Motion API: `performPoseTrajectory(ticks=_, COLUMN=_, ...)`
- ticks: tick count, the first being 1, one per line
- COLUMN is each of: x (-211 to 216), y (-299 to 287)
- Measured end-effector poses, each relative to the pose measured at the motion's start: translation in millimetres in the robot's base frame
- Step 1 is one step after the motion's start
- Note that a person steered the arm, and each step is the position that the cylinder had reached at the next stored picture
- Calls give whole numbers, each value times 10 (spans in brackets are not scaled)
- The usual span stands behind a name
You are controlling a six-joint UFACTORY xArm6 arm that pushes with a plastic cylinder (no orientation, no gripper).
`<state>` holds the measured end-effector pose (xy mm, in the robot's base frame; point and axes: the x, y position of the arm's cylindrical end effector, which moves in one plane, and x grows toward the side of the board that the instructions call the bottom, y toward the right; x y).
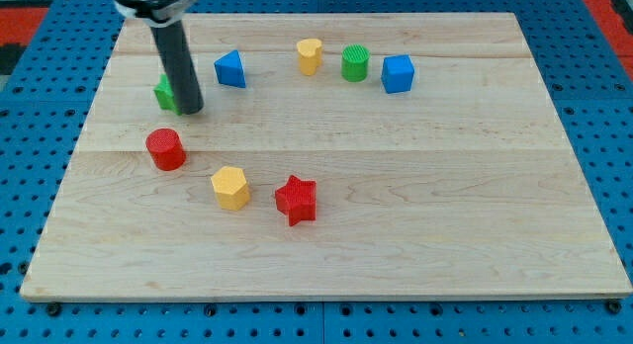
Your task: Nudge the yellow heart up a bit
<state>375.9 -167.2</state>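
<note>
Yellow heart-shaped block (310, 55) sits near the wooden board's (445, 206) top edge, just left of the green cylinder block (355, 63). You'll spot my tip (192, 112) well left, against a partly hidden green block (164, 93); no jaws here.

Single camera, raised, angled down.
You look from the near edge across the whole wooden board (396, 186), blue pegboard (30, 136) framing it.
</note>
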Motion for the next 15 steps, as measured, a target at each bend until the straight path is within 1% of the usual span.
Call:
performPoseTrajectory(ticks=1, x=47, y=199)
performPoseTrajectory(ticks=2, x=58, y=899)
performPoseTrajectory(ticks=3, x=411, y=1432)
performPoseTrajectory(ticks=4, x=695, y=1503)
performPoseTrajectory(ticks=5, x=747, y=1680)
performPoseTrajectory(ticks=6, x=747, y=2362)
performPoseTrajectory(ticks=7, x=747, y=2476)
performPoseTrajectory(ticks=9, x=745, y=2476)
performPoseTrajectory(ticks=11, x=649, y=2470)
performPoseTrajectory(ticks=12, x=380, y=1965)
performPoseTrajectory(ticks=13, x=107, y=1230)
performPoseTrajectory(ticks=15, x=-292, y=1674)
